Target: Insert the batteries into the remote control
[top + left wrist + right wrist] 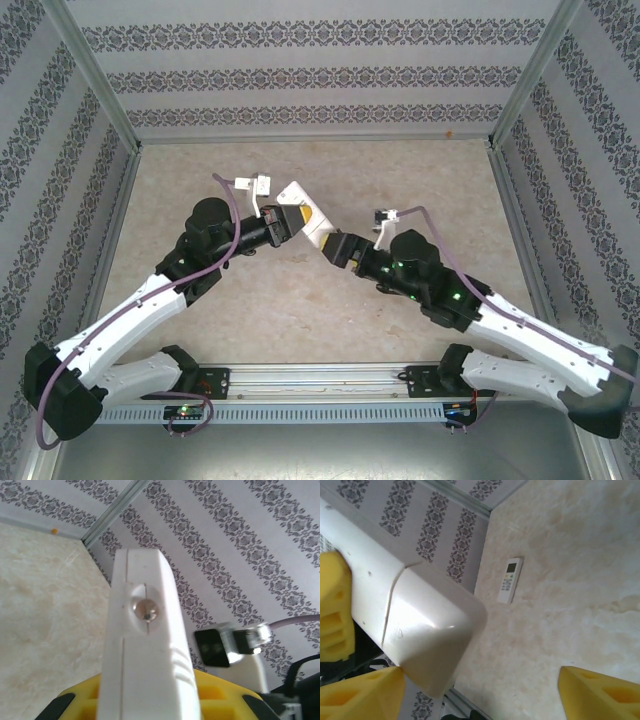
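- The remote (pixel 320 232) sits clamped in the left gripper (pixel 290 218), above the middle of the table (pixel 420 170).
- The right gripper (pixel 335 250) is at the remote's right end.
- A second remote (pixel 510 580) lies on the table near a wall (pixel 445 525).

bench (pixel 300 170): beige, cream marbling; walls (pixel 320 70): pale grey, dark damask motifs in striped bands; held remote (pixel 303 222): plain glossy white; second remote (pixel 510 580): white, greenish display, grey buttons; right end effector (pixel 480 700): yellow fingers (pixel 600 695); arms (pixel 130 310): white links, black joints; cables (pixel 233 210): purple.
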Robot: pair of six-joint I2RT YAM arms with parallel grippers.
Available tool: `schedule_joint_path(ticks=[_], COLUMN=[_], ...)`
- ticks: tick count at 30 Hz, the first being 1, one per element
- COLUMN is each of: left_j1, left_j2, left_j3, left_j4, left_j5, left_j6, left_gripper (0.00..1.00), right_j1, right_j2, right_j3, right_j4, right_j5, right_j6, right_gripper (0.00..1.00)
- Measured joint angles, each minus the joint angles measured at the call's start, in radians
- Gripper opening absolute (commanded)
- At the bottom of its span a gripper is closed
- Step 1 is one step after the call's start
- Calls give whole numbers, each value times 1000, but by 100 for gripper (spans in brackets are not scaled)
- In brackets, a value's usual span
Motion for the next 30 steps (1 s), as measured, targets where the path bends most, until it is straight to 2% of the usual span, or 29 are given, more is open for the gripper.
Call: schedule_joint_path(ticks=[2, 4, 6, 8, 9, 16, 25, 30], left_j1=[0, 0, 0, 0, 0, 0, -1, 0], left_j2=[4, 4, 4, 3, 2, 0, -5, -5], left_j3=[-13, -26, -37, -42, -45, -73, -97, -112], left_j4=[27, 42, 54, 65, 68, 100, 143, 169], left_j5=[0, -1, -5, -5, -5, -8, -13, -45], left_j6=[-11, -23, -34, -51, -61, -140, -238, -271], left_gripper=[7, 7, 6, 6, 6, 6, 6, 10], right_j1=[0, 0, -1, -8, -16, -56, -60, -60], right_j2=[15, 25, 27, 25, 21, -19, -107, -127], right_j3=[1, 2, 2, -3, -11, -50, -147, -151], right_j4=[43, 75, 88, 97, 104, 127, 202, 207], right_j5=[-15, -19, -18, -15, -13, -22, -31, -42], right_j6=[22, 31, 37, 42, 48, 48, 57, 45], right_gripper=[52, 46, 50, 62, 63, 34, 27, 16])
